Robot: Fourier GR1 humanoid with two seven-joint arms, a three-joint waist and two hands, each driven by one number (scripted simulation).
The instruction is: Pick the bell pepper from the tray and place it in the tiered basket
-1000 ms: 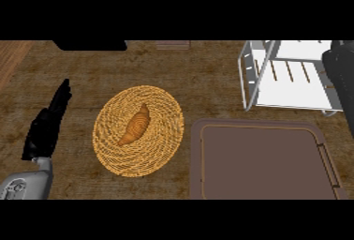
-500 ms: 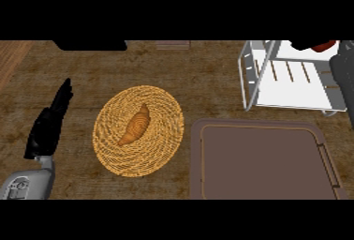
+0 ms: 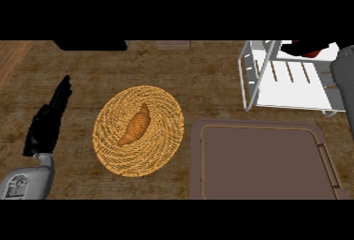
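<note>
Bell pepper at the tiered basket, off the tray

A red patch of bell pepper (image 3: 313,53) shows at the view's top edge, over the far right part of the white tiered basket (image 3: 246,75), touching the black of the right robot hand (image 3: 298,46); most of that hand is cut off, so cannot tell whether it grips the pepper. The grey right forearm (image 3: 343,79) runs up the right edge beside the basket. Brown tray (image 3: 197,159) sits near the basket, on the bench (image 3: 207,79). Left robot hand (image 3: 47,124) rests at the left, fingers straight, holding nothing, well apart from the pepper. Between hand and tray: a wicker plate (image 3: 110,150) bearing a croissant (image 3: 136,126)
</note>
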